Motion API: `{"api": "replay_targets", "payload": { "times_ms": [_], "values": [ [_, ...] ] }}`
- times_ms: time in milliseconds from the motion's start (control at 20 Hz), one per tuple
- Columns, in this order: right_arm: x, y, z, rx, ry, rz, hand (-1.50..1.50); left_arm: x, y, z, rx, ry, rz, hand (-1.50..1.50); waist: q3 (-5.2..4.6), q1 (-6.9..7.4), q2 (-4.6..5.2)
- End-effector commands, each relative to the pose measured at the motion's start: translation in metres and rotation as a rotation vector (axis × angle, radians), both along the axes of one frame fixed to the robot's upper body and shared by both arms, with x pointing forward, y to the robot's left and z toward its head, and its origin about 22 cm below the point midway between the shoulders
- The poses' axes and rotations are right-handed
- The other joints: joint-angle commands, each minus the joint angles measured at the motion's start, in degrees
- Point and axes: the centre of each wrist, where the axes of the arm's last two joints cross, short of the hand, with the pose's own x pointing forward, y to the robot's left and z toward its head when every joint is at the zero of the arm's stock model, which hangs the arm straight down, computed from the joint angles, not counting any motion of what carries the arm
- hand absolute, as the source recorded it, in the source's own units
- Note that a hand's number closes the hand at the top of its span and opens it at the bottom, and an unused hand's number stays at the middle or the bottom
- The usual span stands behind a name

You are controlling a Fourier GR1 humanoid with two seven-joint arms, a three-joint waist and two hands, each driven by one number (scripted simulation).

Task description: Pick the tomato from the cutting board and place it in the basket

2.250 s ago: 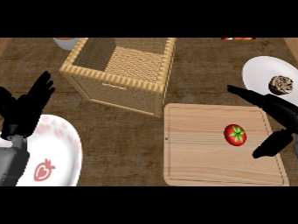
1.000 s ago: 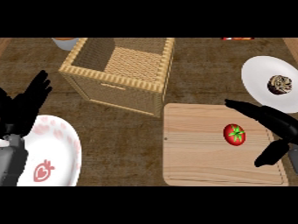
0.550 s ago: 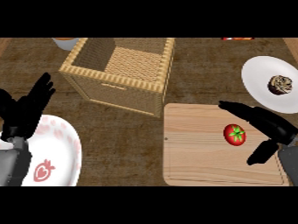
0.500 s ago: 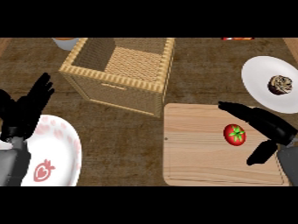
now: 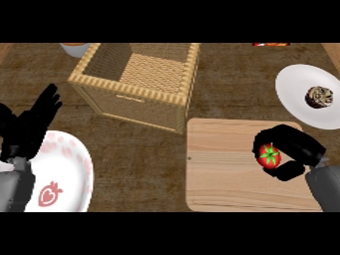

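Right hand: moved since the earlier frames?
Yes. The right hand has swung in from the cutting board's right edge and curled round the tomato.

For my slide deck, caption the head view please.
Right hand curls round the tomato on the cutting board; basket waits.

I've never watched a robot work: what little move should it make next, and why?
Probably lift. The right hand is curled round the tomato, which still sits on the cutting board. The basket stands up and to the left, so raising the tomato first should let it clear the wall.
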Motion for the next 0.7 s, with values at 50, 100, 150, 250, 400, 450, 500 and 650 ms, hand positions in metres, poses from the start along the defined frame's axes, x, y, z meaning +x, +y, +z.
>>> {"api": "replay_targets", "payload": {
  "times_ms": [50, 100, 150, 250, 400, 450, 500, 650],
  "values": [
    [-0.002, -0.019, -0.014, -0.034, 0.009, 0.014, 1.50, -0.018, 0.003, 0.005, -0.006, 0.004, -0.001, 0.00, 0.17, 0.18, 0.11],
    [-0.017, 0.089, -0.019, 0.016, -0.009, -0.031, 1.50, -0.008, 0.002, 0.006, -0.008, -0.010, 0.011, 0.00, 0.08, -0.26, -0.27],
    [-0.017, 0.146, -0.023, 0.074, -0.021, -0.025, 1.50, 0.005, 0.000, 0.007, 0.014, 0.003, 0.005, 0.00, -0.03, -0.49, -0.20],
    [-0.017, 0.163, -0.021, 0.067, 0.004, -0.063, 1.50, 0.000, -0.006, 0.003, 0.000, 0.005, -0.025, 0.00, -0.04, 1.87, -0.45],
    [-0.020, 0.173, -0.018, 0.034, -0.003, -0.122, 1.50, 0.001, -0.006, 0.002, -0.001, 0.007, -0.032, 0.00, -0.08, 3.29, -0.27],
    [-0.022, 0.181, -0.017, 0.016, -0.010, -0.131, 1.50, 0.004, -0.012, 0.004, 0.004, 0.000, -0.052, 0.00, 0.01, 3.58, -0.07],
    [-0.024, 0.186, -0.014, 0.006, -0.015, -0.148, 1.50, 0.002, -0.012, 0.002, 0.004, 0.004, -0.056, 0.00, 0.02, 4.31, -0.27],
    [-0.031, 0.202, -0.012, -0.006, -0.013, -0.205, 1.50, 0.007, -0.017, 0.006, 0.000, -0.010, -0.078, 0.00, 0.19, 5.50, 0.12]
  ]
}}
